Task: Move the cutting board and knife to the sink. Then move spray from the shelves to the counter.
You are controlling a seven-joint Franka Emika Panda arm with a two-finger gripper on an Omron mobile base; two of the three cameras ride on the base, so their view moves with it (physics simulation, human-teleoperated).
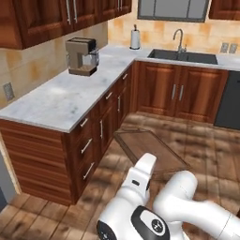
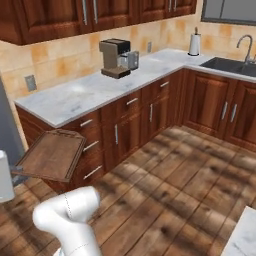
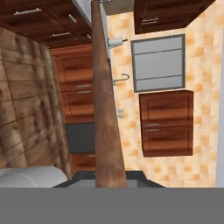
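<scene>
Left base view: the cutting board [image 1: 152,149] hung level above the wood floor, clear of the counter [image 1: 61,101], sink [image 1: 183,56] beyond.
Right base view: board in mid-air beside the drawers [image 2: 90,145].
Hand view: jaws pinched the board's edge.

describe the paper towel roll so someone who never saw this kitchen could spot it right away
Find the L-shaped marble counter and follow it to the back corner, left of the sink with its gooseneck faucet. The paper towel roll stands upright there against the tiled wall. It is the only white cylinder; the coffee machine further along is boxy and brown.
</scene>
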